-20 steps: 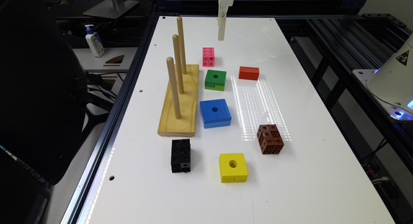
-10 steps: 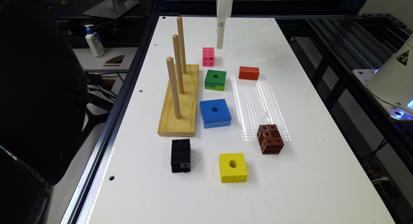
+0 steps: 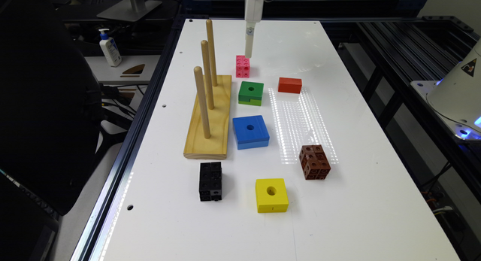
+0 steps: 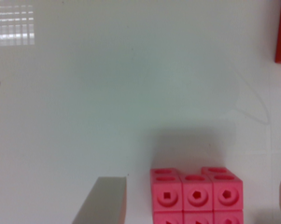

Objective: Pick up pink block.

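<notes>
Hovering just above the pink block (image 3: 242,66), the gripper (image 3: 248,52) looks set for a grasp, but a few things could spoil it.

Risks, as I judge them:
- Block is small and light; if one finger lands on its top instead of beside it, it'll get shoved or tipped on the white table (image 3: 338,201) rather than caught.
- In the wrist view the block (image 4: 196,196) sits between the two fingers but closer to one side, w/ a finger (image 4: 102,200) visible on one side and just a sliver of the other at the frame edge. Off-centre closing could push the block sideways before both pads bite.
- Green block (image 3: 251,93) lies just beside the pink one, toward the viewer in the exterior view; a drift that way could knock it. Red brick (image 3: 289,85) is further off, towards the exterior view's right, less of a worry.
- Peg board (image 3: 209,118) stands on the exterior view's left, near enough that a wide approach might clip a peg.

Hand state: fingers spread apart, wider than the block, nothing held, nothing touched as far as I can tell. Block rests flat on the table.
</notes>
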